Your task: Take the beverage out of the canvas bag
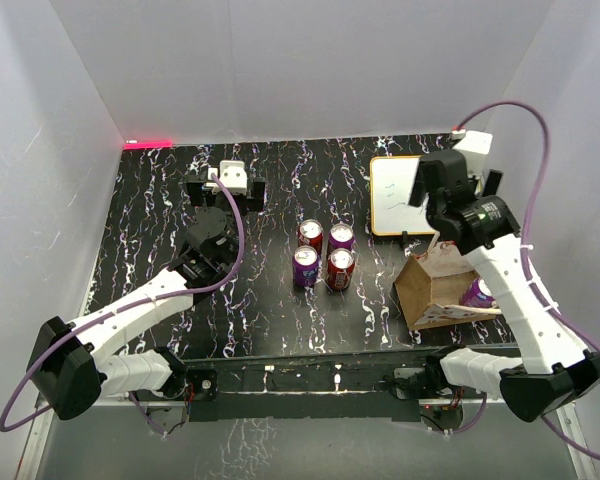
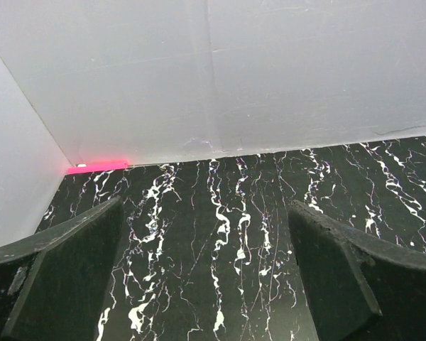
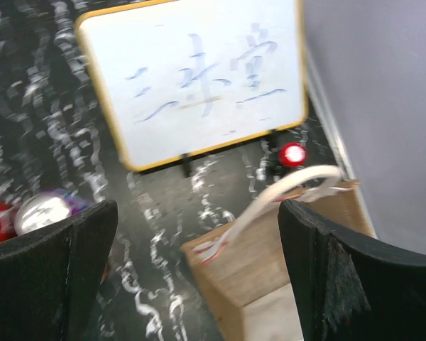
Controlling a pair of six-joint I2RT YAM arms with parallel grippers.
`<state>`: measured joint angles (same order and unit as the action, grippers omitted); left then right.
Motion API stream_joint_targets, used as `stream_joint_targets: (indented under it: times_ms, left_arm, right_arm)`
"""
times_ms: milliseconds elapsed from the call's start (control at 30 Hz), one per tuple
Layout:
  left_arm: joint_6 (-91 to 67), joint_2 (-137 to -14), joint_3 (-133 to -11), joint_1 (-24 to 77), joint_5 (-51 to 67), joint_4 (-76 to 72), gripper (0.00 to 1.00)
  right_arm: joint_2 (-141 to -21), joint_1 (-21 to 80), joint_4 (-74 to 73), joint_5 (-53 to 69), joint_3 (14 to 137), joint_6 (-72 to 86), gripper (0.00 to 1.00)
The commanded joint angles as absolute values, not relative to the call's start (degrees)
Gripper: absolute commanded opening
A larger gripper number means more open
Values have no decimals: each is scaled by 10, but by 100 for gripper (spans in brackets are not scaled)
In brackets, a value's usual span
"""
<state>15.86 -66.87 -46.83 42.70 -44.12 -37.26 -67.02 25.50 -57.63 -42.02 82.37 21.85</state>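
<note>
The tan canvas bag lies at the right of the table, and its cream handle shows in the right wrist view. A purple beverage can peeks out at the bag's right side, partly hidden behind my right arm. My right gripper hangs open above the bag's far edge, with nothing between its fingers. Far off at the back left of the table, my left gripper is open over bare tabletop.
Several soda cans stand grouped at the table's middle; two of them show at the left of the right wrist view. A yellow-framed white board with writing stands behind the bag. White walls enclose the black marbled table.
</note>
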Motion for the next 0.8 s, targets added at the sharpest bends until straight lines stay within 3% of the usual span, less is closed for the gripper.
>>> stream_joint_targets:
  times_ms: [0, 267, 467, 767]
  left_arm:
    - [157, -652, -467, 424, -434, -393, 97]
    - [160, -639, -462, 432, -434, -402, 97]
    - [173, -634, -456, 447, -434, -416, 97]
    - [196, -637, -444, 475, -425, -436, 97]
  right_arm:
    - [-647, 154, -505, -432, 804, 210, 99]
    - [-553, 45, -519, -429, 716, 324, 97]
    - [-442, 45, -568, -471, 639, 428, 90]
    - [-436, 45, -638, -448, 587, 585, 86]
